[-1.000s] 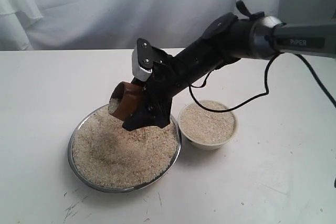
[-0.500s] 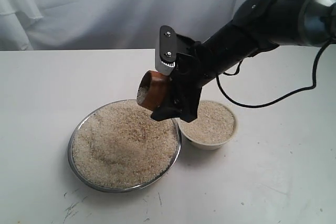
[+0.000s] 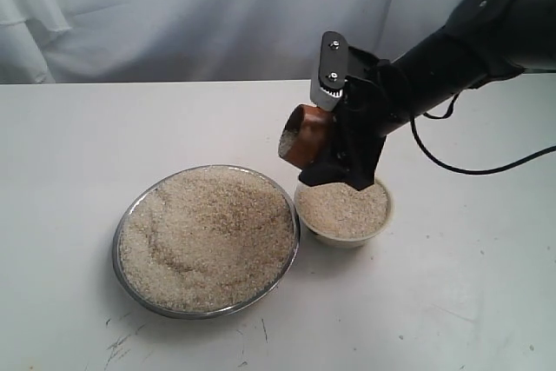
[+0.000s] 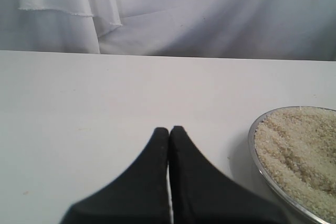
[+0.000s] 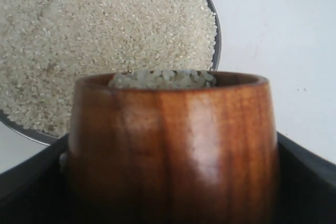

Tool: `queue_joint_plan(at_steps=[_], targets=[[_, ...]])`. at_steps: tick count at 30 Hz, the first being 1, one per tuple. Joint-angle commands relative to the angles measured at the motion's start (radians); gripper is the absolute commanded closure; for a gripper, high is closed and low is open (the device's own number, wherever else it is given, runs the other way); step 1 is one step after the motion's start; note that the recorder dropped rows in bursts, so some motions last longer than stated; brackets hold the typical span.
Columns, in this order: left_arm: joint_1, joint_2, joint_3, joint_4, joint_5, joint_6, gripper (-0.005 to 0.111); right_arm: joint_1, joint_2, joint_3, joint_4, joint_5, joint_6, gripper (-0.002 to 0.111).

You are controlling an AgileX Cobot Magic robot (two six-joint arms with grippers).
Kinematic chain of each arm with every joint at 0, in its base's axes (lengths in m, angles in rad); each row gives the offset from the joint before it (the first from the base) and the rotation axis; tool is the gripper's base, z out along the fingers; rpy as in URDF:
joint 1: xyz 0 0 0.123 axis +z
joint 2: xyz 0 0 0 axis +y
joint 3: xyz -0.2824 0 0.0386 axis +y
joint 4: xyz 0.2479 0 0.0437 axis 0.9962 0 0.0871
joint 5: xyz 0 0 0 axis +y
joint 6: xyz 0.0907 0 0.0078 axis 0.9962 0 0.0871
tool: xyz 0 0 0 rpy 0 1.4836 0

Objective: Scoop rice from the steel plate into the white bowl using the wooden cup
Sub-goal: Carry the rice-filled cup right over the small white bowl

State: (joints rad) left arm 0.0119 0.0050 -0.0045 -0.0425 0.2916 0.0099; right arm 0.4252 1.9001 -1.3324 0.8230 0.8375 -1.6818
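Exterior view gives me the clearest read: the right gripper [image 3: 328,158] is up in the air with its black fingers closed around the wooden cup [image 3: 305,136], gripping it by the sides. The cup is tipped, its mouth facing left toward the plate side, and it hangs above the left edge of the white bowl [image 3: 347,241] as I see it from here, touching neither vessel. The steel plate [image 3: 115,245] sits on the white table [image 3: 452,301] just left of the bowl, their rims very close or touching; I cannot tell which. The plate is heaped with rice [image 3: 204,236] from rim to rim, the surface uneven with a shallow dip toward the front. The bowl is also nearly full of the same pale grains, which come up close to its thick rim. On the right wrist camera the cup fills most of my screen, its glossy reddish-brown wall toward the lens, and I can see grains piled level with its lip, so it is loaded. Black finger surfaces flank it low on both sides, and the rice-filled plate lies beyond it. On the left wrist camera, the left gripper [image 4: 169,132] has its two dark fingers pressed together with only a hairline seam between them and nothing held. It hovers over bare table, with the plate's edge near it to one side. A white cloth backdrop [image 3: 174,15] hangs behind the table, and a black cable [image 3: 486,167] loops down from the right arm.
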Motion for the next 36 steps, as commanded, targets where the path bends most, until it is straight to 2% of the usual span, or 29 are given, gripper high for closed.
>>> queue_joint_plan(at_steps=[1,16,31,36], targets=[[-0.002,-0.005,0.005,-0.001,-0.006,-0.001,0.107,-0.036,-0.015,0.003,0.008,0.061,-0.055,0.108],[-0.002,-0.005,0.005,-0.001,-0.006,0.001,0.107,-0.198,-0.015,0.003,-0.052,0.091,-0.089,0.108],[-0.002,-0.005,0.005,-0.001,-0.006,-0.001,0.107,-0.201,-0.013,0.073,-0.143,0.071,-0.097,0.108],[-0.002,-0.005,0.005,-0.001,-0.006,-0.001,0.107,-0.173,-0.013,0.072,-0.146,0.051,-0.091,0.108]])
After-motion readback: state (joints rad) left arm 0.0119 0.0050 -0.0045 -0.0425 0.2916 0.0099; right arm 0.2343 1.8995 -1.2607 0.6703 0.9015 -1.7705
